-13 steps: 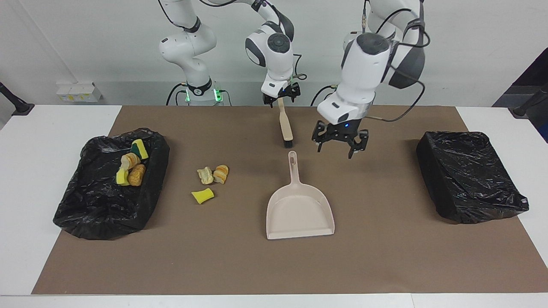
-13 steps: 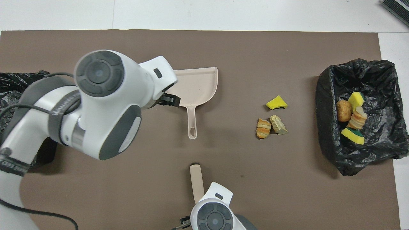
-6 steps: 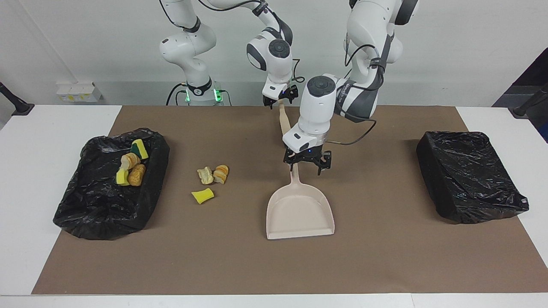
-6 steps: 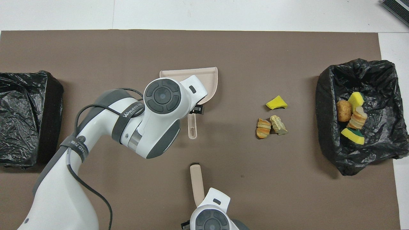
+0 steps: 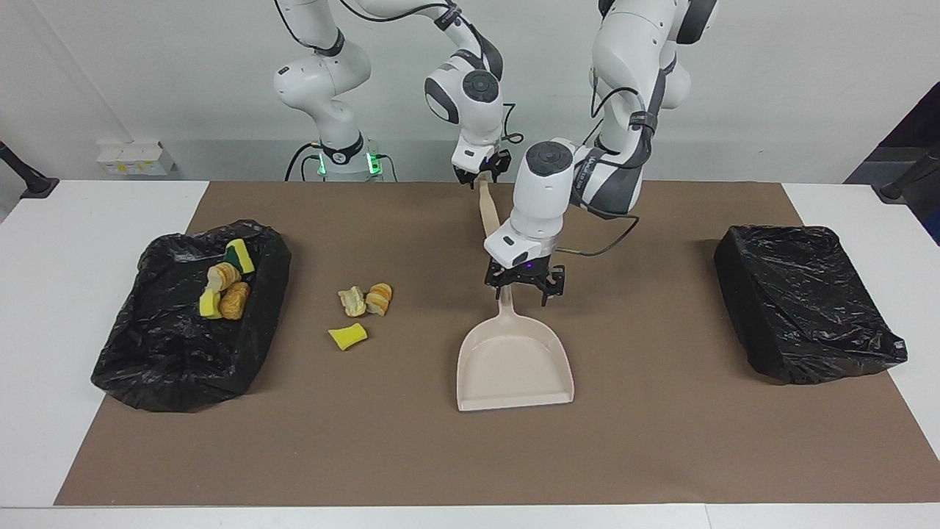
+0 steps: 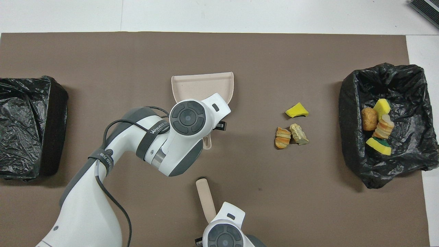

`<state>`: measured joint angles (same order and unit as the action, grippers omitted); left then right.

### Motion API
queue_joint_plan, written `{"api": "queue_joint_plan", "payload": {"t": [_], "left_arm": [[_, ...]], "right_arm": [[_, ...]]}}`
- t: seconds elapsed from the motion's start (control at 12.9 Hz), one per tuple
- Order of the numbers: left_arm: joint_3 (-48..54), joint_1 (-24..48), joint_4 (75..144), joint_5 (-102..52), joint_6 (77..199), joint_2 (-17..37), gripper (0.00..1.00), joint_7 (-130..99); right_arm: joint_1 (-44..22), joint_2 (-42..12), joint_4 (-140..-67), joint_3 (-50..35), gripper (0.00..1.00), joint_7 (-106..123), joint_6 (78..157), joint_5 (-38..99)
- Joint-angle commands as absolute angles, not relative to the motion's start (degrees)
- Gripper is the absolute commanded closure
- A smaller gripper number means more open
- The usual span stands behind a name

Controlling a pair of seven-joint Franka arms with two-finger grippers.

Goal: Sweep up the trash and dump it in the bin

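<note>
Sweep-up in progress, facing view: at the left of the frame, toward the right arm's end of the surface (image 5: 44, 294), you see a bin lined with a black bag (image 5: 169, 353) that holds four bits of the trash (image 5: 226, 288), yellow sponge chunks and tan bread pieces, bunched at the side nearer the robots. Next along, on the brown mat (image 5: 367, 455), three loose bits lie close together: two bread pieces (image 5: 367, 300) touching each other and a yellow sponge chunk (image 5: 347, 336) just beside them, farther from the robots. At upper centre your right hand (image 5: 481, 175) is pressed together on the pale handle of the brush (image 5: 487, 209), which slants down toward the mat; its head is hidden by the left arm. Just right of that, your left hand (image 5: 525, 292) hangs low over the handle of the beige dustpan (image 5: 514, 364) with its fingers spread; whether they touch the handle cannot be told. The dustpan lies flat on the mat at centre frame, its open mouth pointing away from the robots. At the right of the frame, toward the left arm's end, a second black-bagged bin (image 5: 804, 301) sits on the mat's edge
</note>
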<state>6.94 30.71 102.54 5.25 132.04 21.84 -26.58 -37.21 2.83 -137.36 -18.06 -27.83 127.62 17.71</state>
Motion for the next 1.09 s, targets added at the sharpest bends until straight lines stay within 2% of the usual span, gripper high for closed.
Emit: {"api": "queue_joint_plan", "payload": {"t": [0.0,0.08,0.16,0.31,0.47,0.54,0.78,1.01], "left_arm": [[6.07,31.73,103.8,6.5,133.07,21.36,0.15,-27.77],[6.15,31.82,104.23,6.5,132.81,21.27,0.23,-27.77],[6.07,31.82,104.24,6.5,132.72,21.18,0.36,-27.77],[5.98,31.64,103.71,6.5,132.36,21.18,0.71,-27.77],[5.98,31.73,103.62,6.59,131.84,21.18,0.93,-27.6],[5.98,31.38,103.45,6.59,131.57,20.83,1.0,-27.08],[5.89,30.76,103.45,6.59,129.13,17.51,1.0,-20.17],[5.63,28.75,103.45,6.5,121.74,14.5,1.0,2.73]], "right_arm": [[-36.57,2.63,-135.28,-17.67,1.0,-27.34,126.75,18.9],[-36.04,3.16,-133.78,-17.32,1.0,-26.38,122.56,18.46],[-34.38,4.47,-133.07,-17.23,1.0,-25.41,118.6,18.11],[-30.0,8.51,-133.33,-17.14,1.0,-23.39,113.76,16.27],[-20.52,13.68,-133.07,-17.23,1.0,-15.95,105.42,16.0],[-16.3,15.02,-132.98,-17.14,1.0,-12.86,102.6,15.65],[-6.54,15.47,-130.88,-17.14,1.0,-6.79,98.97,9.68],[2.96,12.67,-129.64,-17.23,1.0,-2.47,103.07,2.4]]}}
